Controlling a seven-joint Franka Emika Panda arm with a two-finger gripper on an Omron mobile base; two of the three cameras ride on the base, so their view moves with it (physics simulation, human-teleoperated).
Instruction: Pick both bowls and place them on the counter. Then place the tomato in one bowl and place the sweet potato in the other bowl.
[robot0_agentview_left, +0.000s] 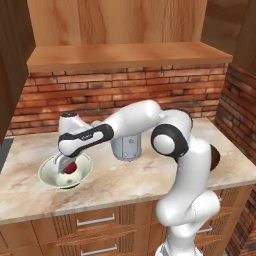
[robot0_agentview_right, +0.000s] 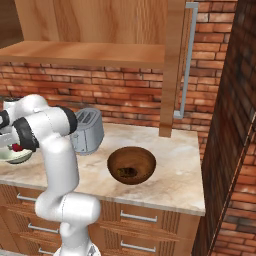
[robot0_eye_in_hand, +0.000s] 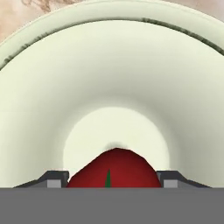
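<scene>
The white, green-banded bowl (robot0_agentview_left: 49, 176) (robot0_agentview_right: 14, 157) (robot0_eye_in_hand: 112, 70) stands on the marble counter (robot0_agentview_left: 130, 182) (robot0_agentview_right: 177, 165) at the left. My gripper (robot0_agentview_left: 66, 166) (robot0_eye_in_hand: 112, 180) reaches down into it, shut on the red tomato (robot0_agentview_left: 71, 168) (robot0_agentview_right: 18, 148) (robot0_eye_in_hand: 114, 168), which sits low over the bowl's pale bottom; each finger touches one side of the fruit. The dark brown wooden bowl (robot0_agentview_right: 132, 164) (robot0_agentview_left: 215, 158) stands to the right on the counter, half hidden by my arm in the left base view. A small dark brown lump, the sweet potato (robot0_agentview_right: 128, 172), lies inside it.
A grey toaster (robot0_agentview_left: 126, 148) (robot0_agentview_right: 88, 131) stands between the two bowls against the brick wall. A wooden shelf and cabinets hang overhead. A brick side wall closes the counter's right end, and wooden drawers run below its front edge.
</scene>
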